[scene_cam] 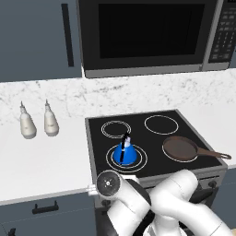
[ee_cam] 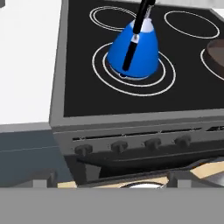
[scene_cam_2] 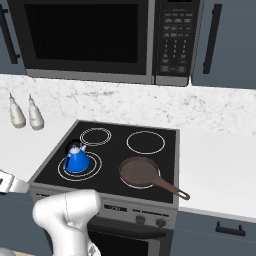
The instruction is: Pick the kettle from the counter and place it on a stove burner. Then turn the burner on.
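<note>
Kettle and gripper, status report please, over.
Gripper open, holding nothing. Kettle upright on the front-left stove burner. Knobs below, unobstructed; pan on the front-right ring.

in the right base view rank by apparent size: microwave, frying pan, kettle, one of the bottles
1. microwave
2. frying pan
3. kettle
4. bottle; it stands farther back than the kettle, so that last ranking is unsure.
</note>
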Controlling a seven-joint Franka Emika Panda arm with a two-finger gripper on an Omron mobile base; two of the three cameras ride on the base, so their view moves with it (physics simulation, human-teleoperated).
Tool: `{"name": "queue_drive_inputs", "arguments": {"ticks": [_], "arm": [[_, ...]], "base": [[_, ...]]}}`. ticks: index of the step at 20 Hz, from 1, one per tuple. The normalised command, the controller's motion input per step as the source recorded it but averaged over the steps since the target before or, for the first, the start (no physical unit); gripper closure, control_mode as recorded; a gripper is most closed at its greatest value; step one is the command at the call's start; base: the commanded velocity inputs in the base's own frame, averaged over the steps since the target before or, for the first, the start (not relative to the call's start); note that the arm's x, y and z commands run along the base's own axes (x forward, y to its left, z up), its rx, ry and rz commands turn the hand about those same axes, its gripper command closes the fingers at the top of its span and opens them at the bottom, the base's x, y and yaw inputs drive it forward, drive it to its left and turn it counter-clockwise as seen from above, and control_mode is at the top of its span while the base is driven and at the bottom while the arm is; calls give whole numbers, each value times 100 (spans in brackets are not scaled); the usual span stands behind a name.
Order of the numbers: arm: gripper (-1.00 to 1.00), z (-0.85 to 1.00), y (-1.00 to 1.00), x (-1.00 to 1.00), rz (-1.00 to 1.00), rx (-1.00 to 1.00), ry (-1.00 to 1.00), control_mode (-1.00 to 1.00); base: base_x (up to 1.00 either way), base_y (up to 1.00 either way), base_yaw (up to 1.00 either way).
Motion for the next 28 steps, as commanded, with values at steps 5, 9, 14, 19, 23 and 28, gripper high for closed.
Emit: {"name": "queue_drive_inputs", "arguments": {"ticks": [5, 9, 14, 19, 23, 28], "arm": [[-100, -56, 84, -37, 25, -20, -4, -100], [-100, -37, 0, 2, 1, -1, -27, -100], [-100, -55, -6, 1, 2, -6, -41, -100], [-100, -29, -13, 1, 0, 0, -42, -100], [-100, -19, -19, 47, 0, 0, -22, -100], [-100, -27, -7, 50, 2, 0, -12, -100]], "base": [[0, 0, 0], [0, 0, 0], [0, 0, 0], [0, 0, 0], [0, 0, 0], [0, 0, 0]]}}
